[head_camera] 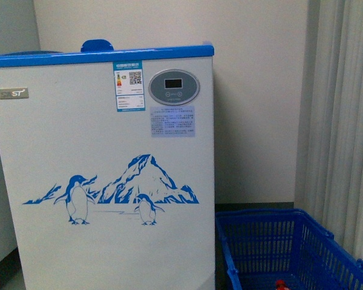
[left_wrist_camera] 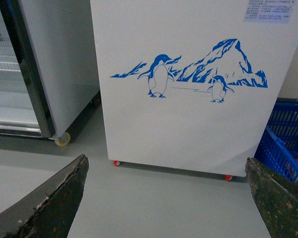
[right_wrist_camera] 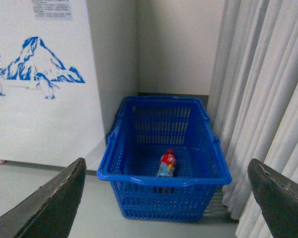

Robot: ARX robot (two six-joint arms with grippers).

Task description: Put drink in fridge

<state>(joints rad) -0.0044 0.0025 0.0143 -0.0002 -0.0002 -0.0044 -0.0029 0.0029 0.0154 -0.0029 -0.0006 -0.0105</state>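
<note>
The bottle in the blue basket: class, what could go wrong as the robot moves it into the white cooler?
The bottle sits low inside the basket; the open right gripper may strike the tall walls or knock it over.
The lid of the cooler looks shut in the overhead view; a shut lid would block the bottle.
The curtain hangs close beside the basket and might snag the arm.

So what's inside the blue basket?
Only the drink, resting on the floor of the basket. Nothing else shows; the near wall's mesh partly screens the floor's front strip.
</note>
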